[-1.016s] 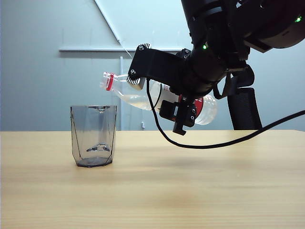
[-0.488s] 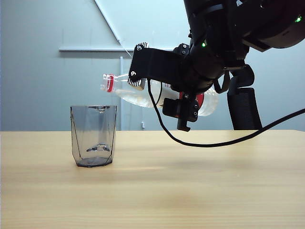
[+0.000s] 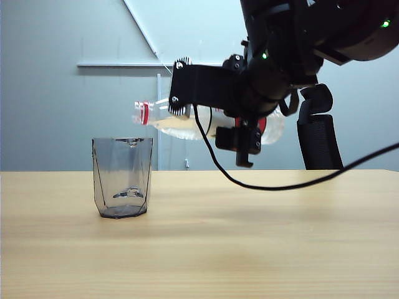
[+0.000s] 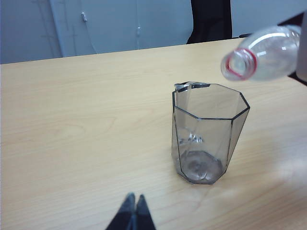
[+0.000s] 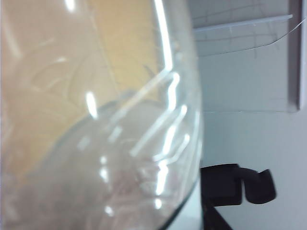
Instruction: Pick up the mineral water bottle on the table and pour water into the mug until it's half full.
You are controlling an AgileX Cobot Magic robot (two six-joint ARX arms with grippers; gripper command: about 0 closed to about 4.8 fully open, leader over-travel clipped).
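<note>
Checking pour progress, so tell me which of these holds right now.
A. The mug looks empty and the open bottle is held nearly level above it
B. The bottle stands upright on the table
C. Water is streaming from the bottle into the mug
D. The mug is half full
A: the mug shows no water, and the right gripper holds the uncapped bottle nearly level, its mouth above the rim, with no stream.

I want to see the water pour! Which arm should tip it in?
The right: its gripper already holds the mineral water bottle tipped above the mug. The left gripper holds nothing.
</note>
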